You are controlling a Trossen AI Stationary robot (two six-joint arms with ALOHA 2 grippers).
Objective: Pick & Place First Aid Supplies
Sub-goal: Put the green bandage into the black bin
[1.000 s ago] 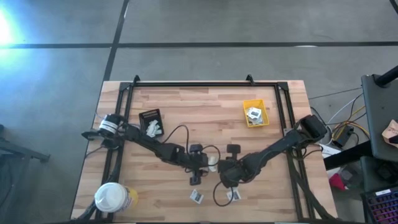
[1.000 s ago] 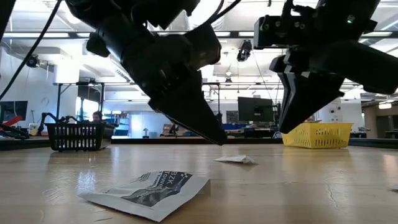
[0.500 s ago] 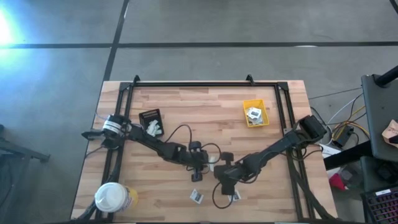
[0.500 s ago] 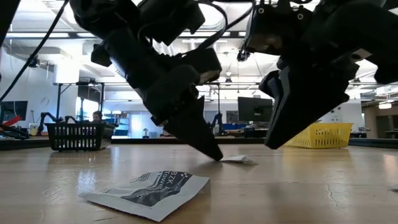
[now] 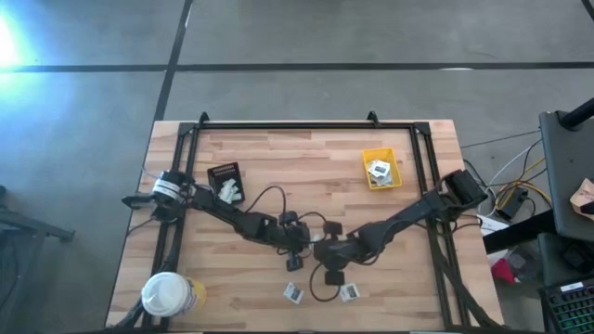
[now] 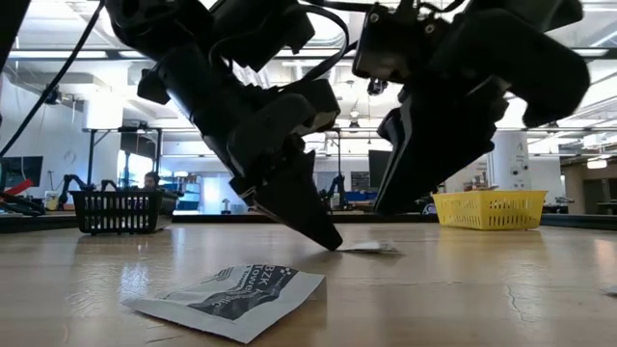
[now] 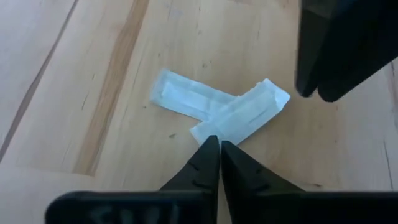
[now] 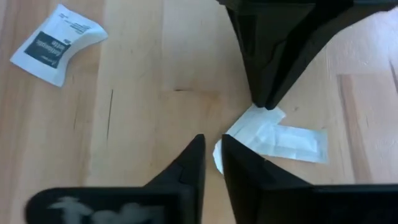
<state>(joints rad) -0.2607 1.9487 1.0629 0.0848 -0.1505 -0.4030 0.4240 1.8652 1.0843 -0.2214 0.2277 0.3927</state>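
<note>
Two narrow pale strips [image 7: 217, 112] lie flat on the wood, crossed over each other. My left gripper [image 7: 216, 143] slants down onto the near edge of the upper strip with its fingers together. My right gripper [image 8: 212, 148] hovers just above the table at the strips' [image 8: 273, 140] other side, fingers a narrow gap apart and nothing between them. In the low view the left gripper [image 6: 331, 241] reaches the table beside the strips [image 6: 368, 248], while the right gripper [image 6: 386, 204] stays clear of it. My left gripper has its two fingertips closed on the edge of the upper strip, near where the two strips cross [image 7: 214, 132]. It comes slanting down from the table's left. The strip still lies flat on the table, over the other strip.
White square packets lie near the front edge [image 5: 293, 292] [image 5: 349, 292]; one shows in the low view [image 6: 227, 299] and the right wrist view [image 8: 56, 43]. A yellow bin [image 5: 381, 169] with packets stands far right, a black tray [image 5: 224, 174] far left, a white-lidded tub [image 5: 170, 295] near left.
My left gripper has sunk until its tip meets the table at the strips. My right gripper has moved toward the table's left, close to the left gripper, and has tipped over so that it slants toward the strips. The strips have stayed in place.
</note>
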